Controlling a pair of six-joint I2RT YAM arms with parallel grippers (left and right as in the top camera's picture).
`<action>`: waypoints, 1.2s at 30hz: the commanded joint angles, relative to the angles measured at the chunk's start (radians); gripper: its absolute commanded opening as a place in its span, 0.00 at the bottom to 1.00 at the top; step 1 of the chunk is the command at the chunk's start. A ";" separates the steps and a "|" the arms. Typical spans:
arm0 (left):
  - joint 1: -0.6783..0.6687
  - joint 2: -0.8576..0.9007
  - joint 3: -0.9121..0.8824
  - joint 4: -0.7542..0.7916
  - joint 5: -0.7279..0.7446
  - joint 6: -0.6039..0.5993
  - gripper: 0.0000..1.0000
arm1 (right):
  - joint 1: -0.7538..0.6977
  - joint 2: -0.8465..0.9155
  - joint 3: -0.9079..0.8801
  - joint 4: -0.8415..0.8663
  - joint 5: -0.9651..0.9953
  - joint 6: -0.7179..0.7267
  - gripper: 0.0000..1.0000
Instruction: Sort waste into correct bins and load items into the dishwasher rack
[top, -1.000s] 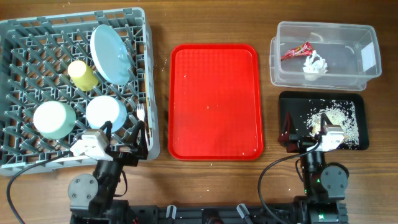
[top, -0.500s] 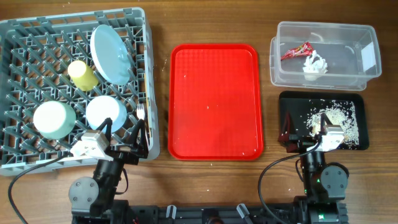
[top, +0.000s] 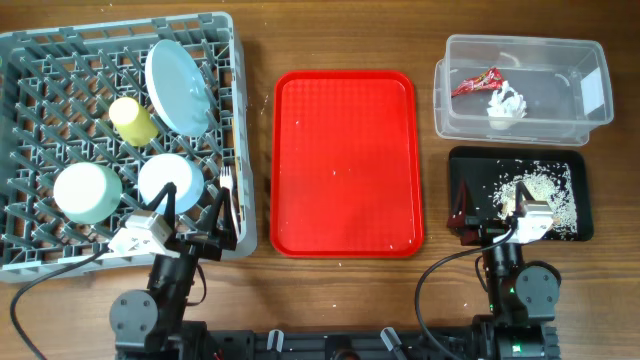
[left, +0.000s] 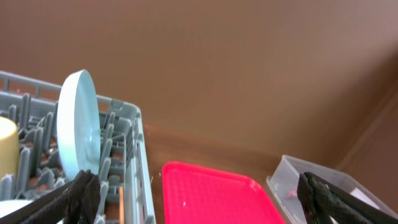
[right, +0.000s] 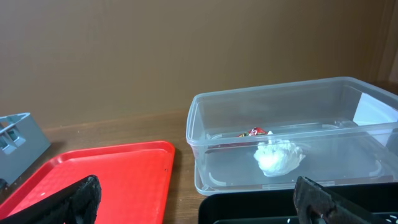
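L claw (top: 195, 215), R claw (top: 490, 218) spread wide, empty, frame bottom; dishes (top: 178, 85) in rack (top: 40, 60) left, wrapper (top: 476, 80)/napkin (top: 506, 103) in tub (top: 595, 60), rice (top: 540, 188) in tray (top: 465, 165); risk: L claw snagging fork (top: 228, 185) if lowered, now well below it at rack edge.

Red serving tray (top: 345, 160) laid flat mid-table, long side front to back, raised rim, rounded corners. Few tiny whitish specks seen on its textured floor. Wooden table (top: 340, 30), dark grain visible. Plain brown wall (left: 249, 62) seen behind in wrist views.
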 joint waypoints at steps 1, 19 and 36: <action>0.002 -0.010 -0.119 0.133 -0.011 0.010 1.00 | -0.005 -0.012 -0.002 0.005 -0.008 -0.018 1.00; 0.042 -0.010 -0.183 0.006 -0.087 0.147 1.00 | -0.005 -0.012 -0.002 0.005 -0.008 -0.018 1.00; 0.042 -0.010 -0.183 0.014 0.000 0.306 1.00 | -0.005 -0.012 -0.002 0.005 -0.008 -0.019 1.00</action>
